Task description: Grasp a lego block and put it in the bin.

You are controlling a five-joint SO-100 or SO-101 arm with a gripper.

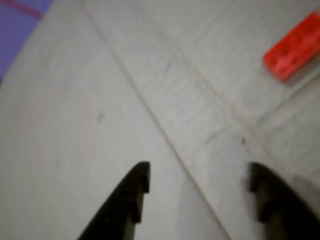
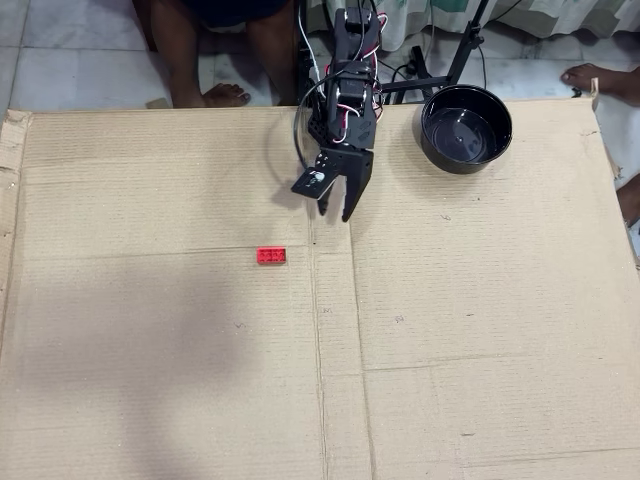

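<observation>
The red lego block [image 2: 271,255] lies flat on the cardboard sheet, left of its centre crease in the overhead view. The wrist view catches the lego block [image 1: 293,46] at its upper right edge, blurred. My black gripper [image 2: 334,213] hangs open over the cardboard, above and to the right of the block, holding nothing. In the wrist view the gripper [image 1: 200,181] shows as two dark fingertips spread apart at the bottom, bare cardboard between them. The bin [image 2: 466,127], a glossy black bowl, stands at the back right of the sheet, right of the arm.
A large cardboard sheet [image 2: 450,340] covers the floor. A person's bare feet [image 2: 225,95] rest just beyond its far edge, with another foot [image 2: 600,78] at the right. Cables and a black stand [image 2: 440,70] sit behind the arm base.
</observation>
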